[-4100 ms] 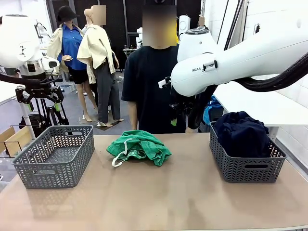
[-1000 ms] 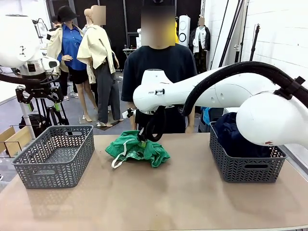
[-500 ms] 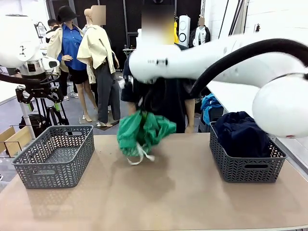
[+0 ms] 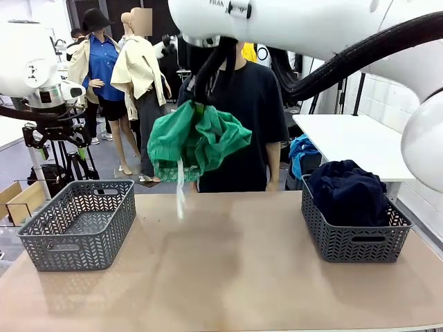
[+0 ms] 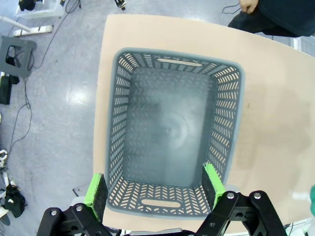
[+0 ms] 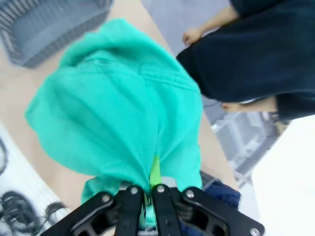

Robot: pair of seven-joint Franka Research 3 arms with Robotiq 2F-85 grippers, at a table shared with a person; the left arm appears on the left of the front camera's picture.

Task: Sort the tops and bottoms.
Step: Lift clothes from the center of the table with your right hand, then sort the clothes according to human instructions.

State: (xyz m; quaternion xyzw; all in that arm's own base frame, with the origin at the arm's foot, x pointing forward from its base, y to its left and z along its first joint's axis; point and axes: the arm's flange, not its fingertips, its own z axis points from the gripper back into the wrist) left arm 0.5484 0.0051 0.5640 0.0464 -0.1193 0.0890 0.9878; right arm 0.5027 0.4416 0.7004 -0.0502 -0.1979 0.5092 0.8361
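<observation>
Right gripper (image 4: 199,97) is clamped on the green garment (image 4: 197,142), hanging above the table (image 4: 242,277). Left gripper (image 5: 155,189) is spread wide over the gray basket (image 5: 224,128).

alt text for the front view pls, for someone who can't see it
The robot's right hand holds a green garment in the air above the table. An empty grey basket sits left, a basket of dark clothes right, a person behind.
</observation>
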